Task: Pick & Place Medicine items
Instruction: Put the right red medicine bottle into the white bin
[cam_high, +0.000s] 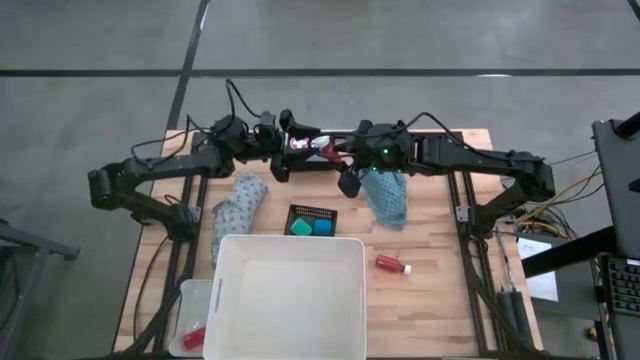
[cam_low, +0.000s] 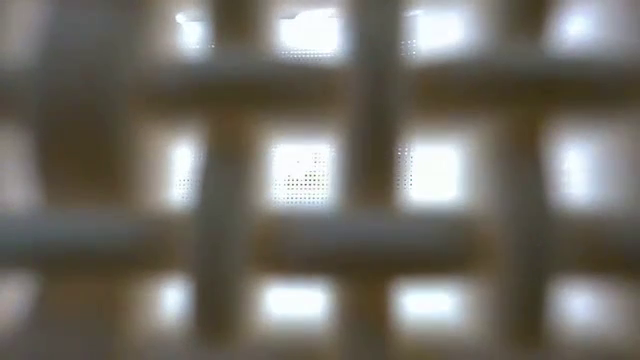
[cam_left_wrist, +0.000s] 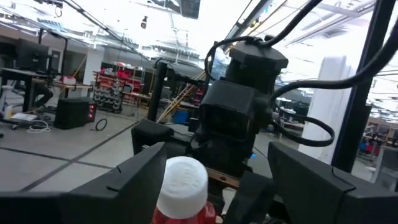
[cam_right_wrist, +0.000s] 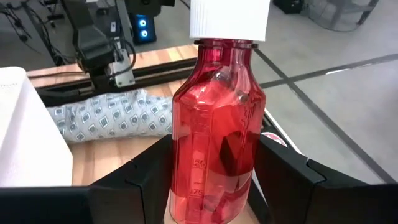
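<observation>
A small red bottle (cam_right_wrist: 217, 137) with a white cap (cam_left_wrist: 181, 180) is up between both grippers over the table's far middle (cam_high: 305, 143). My right gripper (cam_right_wrist: 214, 186) is shut on it. My left gripper (cam_left_wrist: 214, 186) faces it from the left, open, one finger on each side of the cap end. A second red bottle (cam_high: 392, 265) lies on its side on the table's near right. The teal cloth (cam_high: 386, 198) and the grey patterned cloth (cam_high: 238, 205) lie crumpled on the wood. A green cube (cam_high: 299, 228) and a blue cube (cam_high: 321, 228) sit in the black mesh tray. My right gripper pinches the red bottle's lower body (cam_right_wrist: 186, 180) between its two fingers (cam_right_wrist: 146, 180), which lie across the bottle. It comes at it slanting down from the table's right. The bottle is lifted clear of the table, its cap end standing out past the fingers.
The big white tub (cam_high: 228, 300) fills the near middle, with the black mesh tray (cam_high: 312, 210) just beyond it. A small clear container with a red thing (cam_high: 195, 338) in it sits at the near left. A blurred lattice fills the low view.
</observation>
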